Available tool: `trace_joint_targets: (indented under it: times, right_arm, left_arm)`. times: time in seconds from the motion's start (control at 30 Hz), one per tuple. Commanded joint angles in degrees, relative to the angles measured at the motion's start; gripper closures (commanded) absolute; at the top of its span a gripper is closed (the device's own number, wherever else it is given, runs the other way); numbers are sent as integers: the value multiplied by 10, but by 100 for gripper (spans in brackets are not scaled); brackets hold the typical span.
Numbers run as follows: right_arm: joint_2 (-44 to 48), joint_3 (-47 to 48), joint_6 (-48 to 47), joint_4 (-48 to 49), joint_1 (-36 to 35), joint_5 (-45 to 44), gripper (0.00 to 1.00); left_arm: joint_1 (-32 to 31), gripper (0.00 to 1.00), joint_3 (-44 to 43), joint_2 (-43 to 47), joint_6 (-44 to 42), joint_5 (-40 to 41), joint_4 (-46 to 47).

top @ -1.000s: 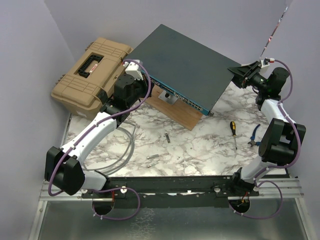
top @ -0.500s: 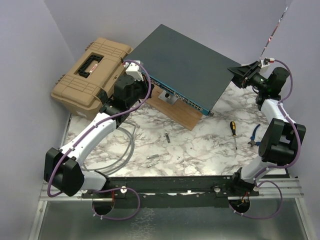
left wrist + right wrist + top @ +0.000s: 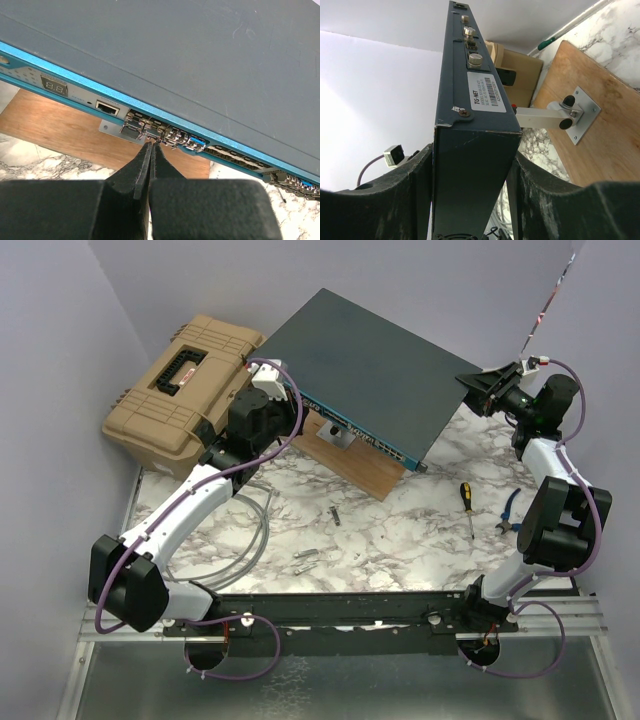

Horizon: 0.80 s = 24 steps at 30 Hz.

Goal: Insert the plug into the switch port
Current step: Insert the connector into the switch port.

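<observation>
Nearly there, I think: switch (image 3: pixel 370 370) is held tilted above the wooden board (image 3: pixel 355 465), with the right gripper (image 3: pixel 472 170) clamped across its end. Left gripper (image 3: pixel 150 147) is pinched fully together, tips at the socket row (image 3: pixel 150 127) on the blue face. I can't make out a plug between them, so seated or not is unclear and still needs confirming.

Even light is falling from above; faint shadows are lying on the bench (image 3: pixel 400 530); the pale wall (image 3: pixel 370 75) is glaring nearly white in the right wrist view.
</observation>
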State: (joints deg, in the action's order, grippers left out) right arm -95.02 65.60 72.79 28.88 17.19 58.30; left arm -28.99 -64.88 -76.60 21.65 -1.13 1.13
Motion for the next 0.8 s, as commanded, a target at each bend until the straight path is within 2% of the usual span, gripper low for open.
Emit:
trace_joint_targets:
  times: [0.0, 0.47, 0.77]
  right_arm:
    - [-12, 13, -50, -12, -6, -4, 74]
    - [-6, 6, -48, -9, -6, -6, 74]
    - [-4, 1, -50, -12, -6, -9, 74]
  left_arm:
    - [-4, 100, -17, -13, 14, -30, 52]
    - [-4, 100, 4, -32, 104, -38, 198]
    - [-4, 100, 7, -30, 111, -40, 199]
